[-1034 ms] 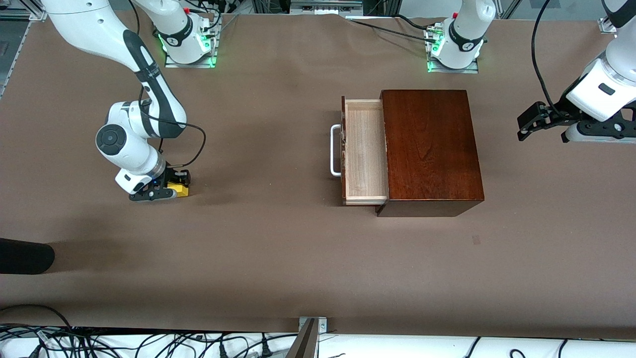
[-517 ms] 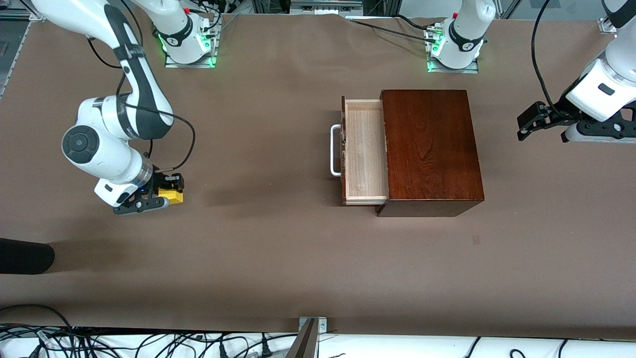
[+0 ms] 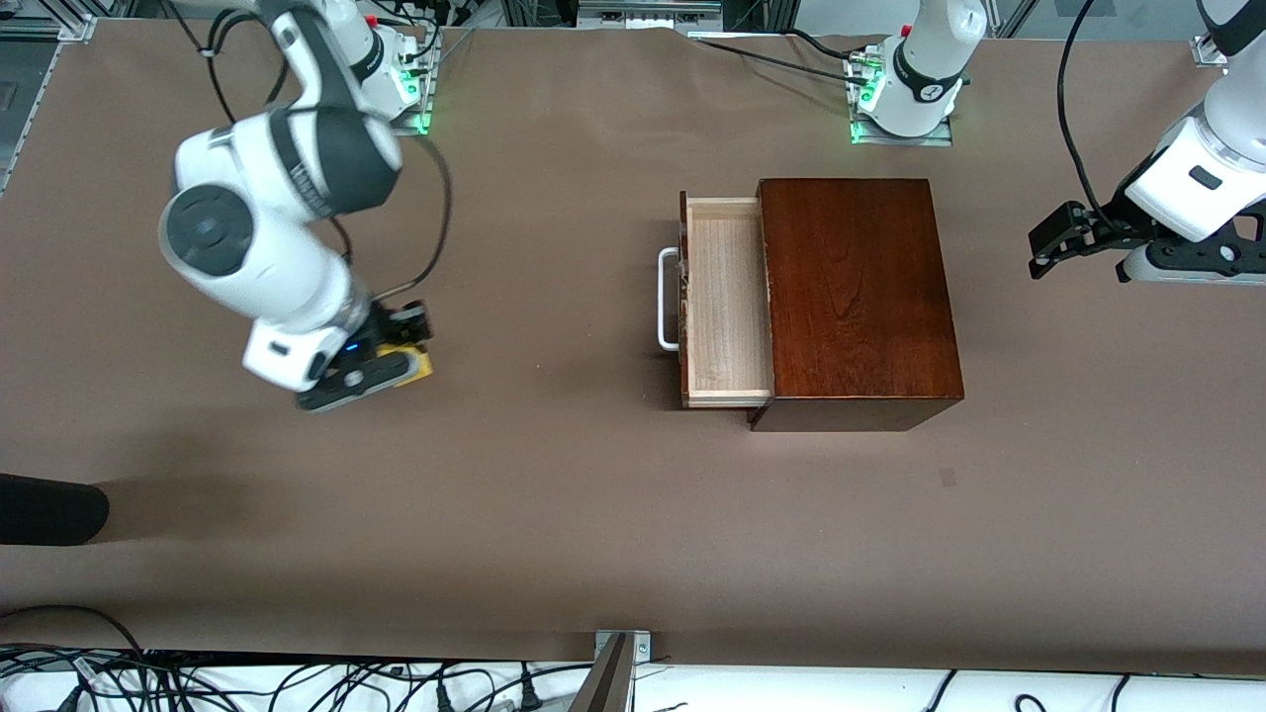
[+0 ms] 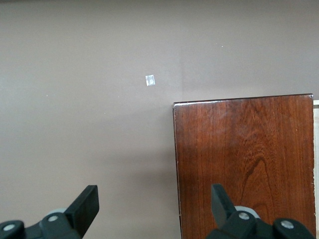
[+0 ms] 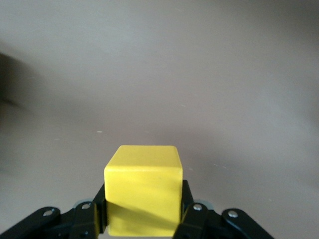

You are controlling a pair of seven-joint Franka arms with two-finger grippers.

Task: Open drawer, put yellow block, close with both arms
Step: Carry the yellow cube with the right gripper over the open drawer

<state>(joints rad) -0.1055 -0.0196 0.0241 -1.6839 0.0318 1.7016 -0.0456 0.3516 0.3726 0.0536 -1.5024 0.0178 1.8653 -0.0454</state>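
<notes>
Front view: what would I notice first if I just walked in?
Probably the small bright yellow cube pinched in the right gripper, above the brown table toward the right arm's end. Next, the glossy dark mahogany box, its pale wooden drawer pulled open. The left gripper waits open.

Desk point(image 3: 554, 514): brown matte covering, spans the whole front view. Dark mahogany box point(image 3: 856, 287) sits directly on it, toward the left arm's end, closer to the base edge than to the camera edge. Its drawer point(image 3: 727, 297) is pulled out toward the right arm's end (pale wood tray, white bar handle point(image 3: 668, 299)). Small pale mark point(image 3: 949, 477) on the covering, nearer the front camera than the box. Two green-lit arm bases point(image 3: 381, 94) stand along the top edge.
</notes>
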